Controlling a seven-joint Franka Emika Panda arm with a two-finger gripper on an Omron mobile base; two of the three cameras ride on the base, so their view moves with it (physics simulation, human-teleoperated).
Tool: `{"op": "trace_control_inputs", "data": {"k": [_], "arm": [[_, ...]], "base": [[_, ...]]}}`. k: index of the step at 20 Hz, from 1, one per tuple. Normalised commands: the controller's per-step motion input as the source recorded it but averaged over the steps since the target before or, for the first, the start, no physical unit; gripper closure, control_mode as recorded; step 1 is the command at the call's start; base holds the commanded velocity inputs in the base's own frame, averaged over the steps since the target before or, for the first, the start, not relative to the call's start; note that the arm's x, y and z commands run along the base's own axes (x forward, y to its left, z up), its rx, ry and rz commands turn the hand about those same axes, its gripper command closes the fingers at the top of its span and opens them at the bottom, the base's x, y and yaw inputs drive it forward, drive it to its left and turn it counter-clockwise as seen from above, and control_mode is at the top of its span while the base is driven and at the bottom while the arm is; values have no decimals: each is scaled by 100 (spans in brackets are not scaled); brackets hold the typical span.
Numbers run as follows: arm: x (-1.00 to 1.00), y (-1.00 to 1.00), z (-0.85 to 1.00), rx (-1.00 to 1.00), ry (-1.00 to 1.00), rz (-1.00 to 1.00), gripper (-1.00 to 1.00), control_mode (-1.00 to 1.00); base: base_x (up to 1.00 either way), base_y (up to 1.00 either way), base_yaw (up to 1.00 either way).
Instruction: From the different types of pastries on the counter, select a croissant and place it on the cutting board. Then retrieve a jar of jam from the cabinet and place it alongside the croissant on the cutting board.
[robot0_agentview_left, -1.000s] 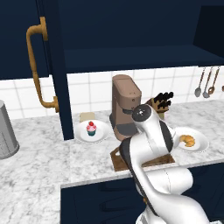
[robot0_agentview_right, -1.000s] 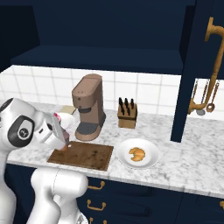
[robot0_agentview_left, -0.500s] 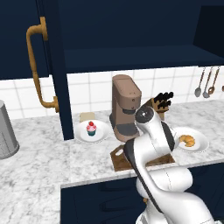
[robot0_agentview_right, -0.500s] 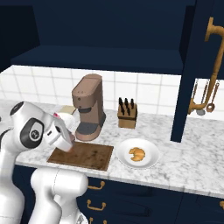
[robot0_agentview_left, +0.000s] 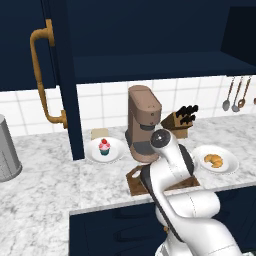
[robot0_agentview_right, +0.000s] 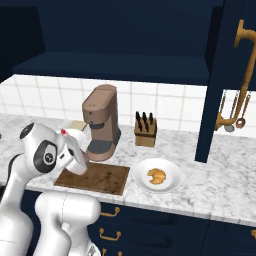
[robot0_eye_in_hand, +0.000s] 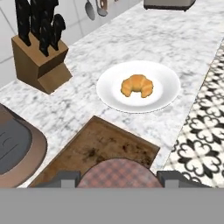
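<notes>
Claw (robot0_eye_in_hand: 118, 175) low over the near end of the cutting board (robot0_eye_in_hand: 100, 146). Hand view shows just the two dark tips at the bottom edge, set apart w/ a jar gripped between them, so it reads as closed & holding. A rounded pinkish checkered shape sits between the tips; that is the jar's lid.

Step, as I judge it: the jam one, placing the jar on the board. Nothing on the board yet, jam jar held over it.

Left to right in the left base view: grey canister (robot0_agentview_left: 7, 150) at far left, then the cabinet (robot0_agentview_left: 65, 80) door standing open w/ its brass handle, no jar visible from here. Next a white plate (robot0_agentview_left: 116, 151) w/ the pink cupcake (robot0_agentview_left: 104, 147) on it. Coffee machine (robot0_agentview_left: 143, 122) in the middle, board (robot0_agentview_left: 136, 181) in front of it, partly behind the arm. Knife block (robot0_agentview_left: 180, 120) back by the tiles. Far right, second white plate (robot0_agentview_left: 226, 165) holding the croissant (robot0_agentview_left: 215, 160), alone, roughly centred, well clear of the rim.

Next move, I'd say: lower the jam jar onto the board, open to release it, then go for the croissant (robot0_eye_in_hand: 137, 85); soft pastry, shallow plate (robot0_eye_in_hand: 164, 94) could slide.
</notes>
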Motion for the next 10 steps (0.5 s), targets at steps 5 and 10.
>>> {"op": "trace_control_inputs", "data": {"k": [5, 10], "arm": [[28, 0, -35, 0, -2, 0, 100, -100], [38, -9, -25, 0, 0, 0, 100, -100]], "base": [[0, 0, 0], [0, 0, 0]]}}
